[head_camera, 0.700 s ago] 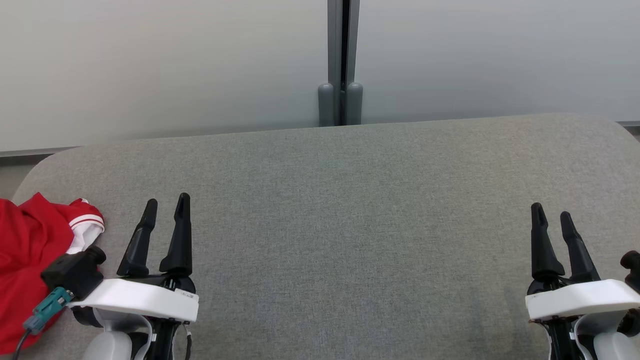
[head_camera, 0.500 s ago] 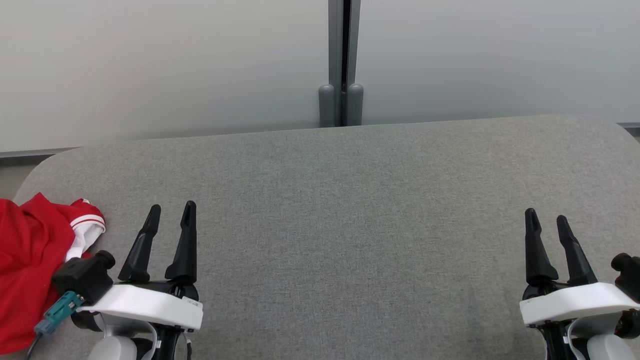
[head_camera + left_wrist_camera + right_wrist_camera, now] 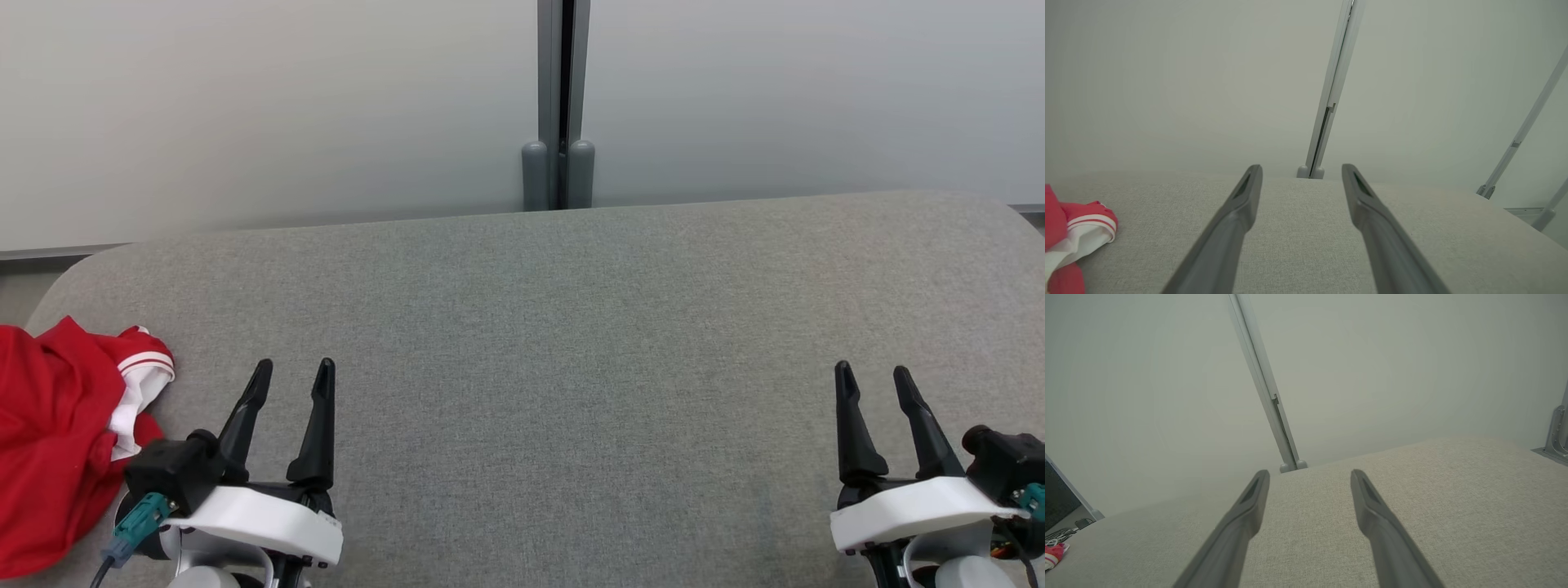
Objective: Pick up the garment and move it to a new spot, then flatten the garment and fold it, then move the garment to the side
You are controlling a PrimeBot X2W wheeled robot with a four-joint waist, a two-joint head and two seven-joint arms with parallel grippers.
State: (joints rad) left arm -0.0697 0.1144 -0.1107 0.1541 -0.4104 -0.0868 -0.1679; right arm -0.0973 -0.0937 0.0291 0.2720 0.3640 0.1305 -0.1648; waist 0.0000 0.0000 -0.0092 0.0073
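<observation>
I am holding my left gripper (image 3: 294, 365) wide open, its two dark fingers spread and gripping nothing. My right gripper (image 3: 871, 369) is standing the same way, jaws apart and empty. I am keeping both open, I judge, because the first step is a pick and nothing is in hand yet.

Both arms are sitting low and drawn in, the wrists at the near edge and the fingers pointing away toward the pale wall (image 3: 245, 106). They are hovering some way above the grey padded surface (image 3: 571, 327) and well apart from each other.

The red garment (image 3: 57, 441) is lying crumpled at the far left end of that surface, just beside my left wrist but apart from the fingers. Its white striped cuff (image 3: 147, 371) is turning toward my left gripper, so I am judging that arm to be the one to swing outward and reach for it. The wide stretch between my grippers is looking like the place for flattening.
</observation>
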